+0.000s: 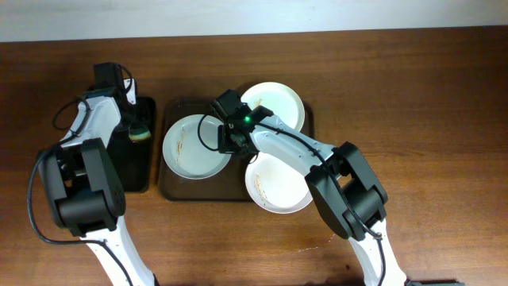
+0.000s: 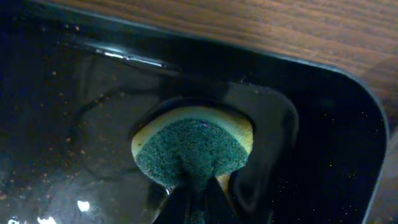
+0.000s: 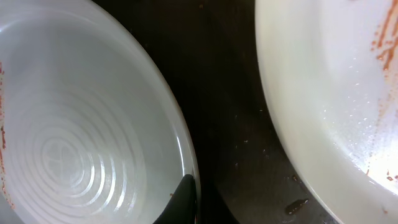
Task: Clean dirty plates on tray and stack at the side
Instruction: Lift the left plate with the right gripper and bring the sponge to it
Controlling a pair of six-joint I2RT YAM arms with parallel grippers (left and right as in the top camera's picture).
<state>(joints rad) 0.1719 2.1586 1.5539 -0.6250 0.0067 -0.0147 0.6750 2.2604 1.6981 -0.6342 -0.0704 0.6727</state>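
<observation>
The brown tray [image 1: 181, 189] holds three white plates. The left plate [image 1: 190, 147] has thin brown streaks. My right gripper [image 1: 231, 140] is at that plate's right rim. In the right wrist view one dark finger [image 3: 185, 202] lies on the inner rim of this ribbed plate [image 3: 74, 137], and the other finger is hidden below. A second plate [image 1: 274, 103] sits at the tray's back right. A third plate [image 1: 278, 184] overhangs the front right. A streaked plate [image 3: 336, 93] lies across the bare tray floor [image 3: 230, 124]. My left gripper [image 1: 139, 131] is shut on a sponge.
The green and yellow sponge [image 2: 193, 146] hangs in my left fingers [image 2: 199, 208] just above the wet floor of the narrow black tray [image 2: 323, 124], which stands left of the brown tray [image 1: 135, 171]. Brown wooden table lies all around.
</observation>
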